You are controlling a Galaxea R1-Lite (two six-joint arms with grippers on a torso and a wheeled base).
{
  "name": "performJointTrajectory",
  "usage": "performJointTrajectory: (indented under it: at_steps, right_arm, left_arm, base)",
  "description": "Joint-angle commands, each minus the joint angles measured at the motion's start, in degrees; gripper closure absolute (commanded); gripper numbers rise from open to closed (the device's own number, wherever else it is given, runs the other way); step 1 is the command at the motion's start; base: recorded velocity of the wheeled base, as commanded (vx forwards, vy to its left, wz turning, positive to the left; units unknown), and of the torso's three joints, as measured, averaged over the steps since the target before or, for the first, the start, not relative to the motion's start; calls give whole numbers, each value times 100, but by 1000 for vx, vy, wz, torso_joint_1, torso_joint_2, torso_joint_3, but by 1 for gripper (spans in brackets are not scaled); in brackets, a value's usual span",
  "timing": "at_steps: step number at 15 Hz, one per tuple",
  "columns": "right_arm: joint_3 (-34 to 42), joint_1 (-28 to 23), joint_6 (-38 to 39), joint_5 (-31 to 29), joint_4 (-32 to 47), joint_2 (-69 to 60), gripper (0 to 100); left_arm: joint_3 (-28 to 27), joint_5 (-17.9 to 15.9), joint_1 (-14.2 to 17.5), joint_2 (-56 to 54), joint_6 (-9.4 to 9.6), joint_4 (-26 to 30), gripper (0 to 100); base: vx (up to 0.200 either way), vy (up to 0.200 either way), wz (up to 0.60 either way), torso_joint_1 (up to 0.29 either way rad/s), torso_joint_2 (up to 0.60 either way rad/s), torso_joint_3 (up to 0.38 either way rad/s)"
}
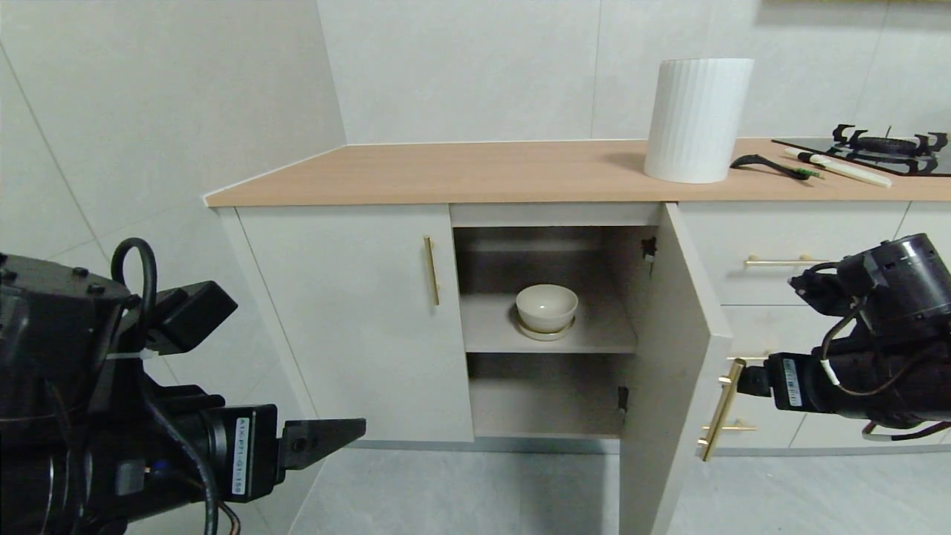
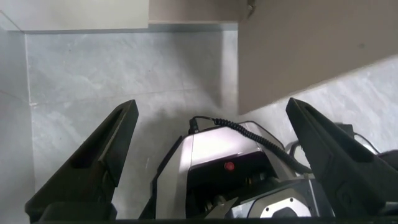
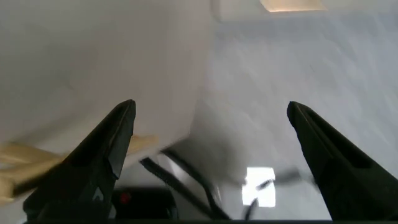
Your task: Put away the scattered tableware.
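Low on the left, the left gripper (image 1: 348,431) hangs out in front of the closed left cabinet door (image 1: 356,319). In its own wrist view, the two black fingers (image 2: 102,155) are spread wide with nothing between them, grey floor tiles (image 2: 124,74) and part of my own base below.

Over on the right, the right gripper (image 1: 743,380) sits just beside the long brass handle (image 1: 719,409) of the open right cabinet door (image 1: 672,349). From here I can't tell whether it is touching. The right wrist view shows its fingers (image 3: 106,149) wide apart too, holding nothing, with the brass bar (image 3: 22,168) off to the outer side of one finger rather than in the gap.

The door stands swung out towards us, so the cupboard is open. On the middle shelf (image 1: 602,334) is a small cream ceramic bowl (image 1: 547,305), upright on a shallow cream saucer (image 1: 546,334), slightly left of the shelf's centre.

Up on the pale wooden countertop (image 1: 446,174) stands a tall white ribbed cylindrical container (image 1: 697,119). Just to its right lie a black curved utensil (image 1: 759,163) and a long white-handled tool (image 1: 843,168), the latter beside the black gas hob (image 1: 888,145). Under that end of the counter are drawers with slim brass pulls (image 1: 780,261).
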Motion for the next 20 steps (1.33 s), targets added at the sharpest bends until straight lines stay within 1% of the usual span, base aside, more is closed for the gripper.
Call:
performJointTrajectory:
  at_steps: [1,3,6,7,8,9,10,12,16,18,20]
  right_arm:
    - [-105,345,-52,-30,-355,512,0]
    - [-500,468,-184,-30,-443,943,0]
    - [-1133,618,-184,23,-452,1751,0]
    - [-1186,653,-175,23,-469,1839,0]
    - [-1265,723,-149,14,-900,2094,0]
    - [-1230,723,-149,14,-1049,2120,0]
    - [-1133,723,-35,14,-1480,2252,0]
    - [-1150,846,291,14,-1963,2525,0]
    - [-1150,873,598,-12,-3185,3052,0]
    - [-1168,873,748,-39,-3501,3228,0]
    - [-1273,873,765,-47,-3519,3333,0]
  left_arm:
    - [0,3,3,-3,-4,1,0]
    - [0,3,3,-11,-4,1,0]
    - [0,3,3,-11,-4,1,0]
    - [0,3,3,-11,-4,1,0]
    - [-8,3,3,-64,-4,-8,0]
    - [-8,3,3,-82,-4,-8,0]
    - [-8,3,3,-73,-4,-113,0]
    - [80,3,3,-82,5,-298,0]
    - [88,3,-14,-82,5,-316,0]
    - [97,-5,-23,-73,5,-316,0]
    - [106,-5,-58,-73,5,-316,0]
  base:
    - [0,0,0,0,0,0]
    - [0,0,0,0,0,0]
    - [0,0,0,0,0,0]
    - [0,0,0,0,0,0]
    - [0,0,0,0,0,0]
    - [0,0,0,0,0,0]
    - [0,0,0,0,0,0]
    - [0,0,0,0,0,0]
    - [0,0,0,0,0,0]
    - [0,0,0,0,0,0]
    - [0,0,0,0,0,0]
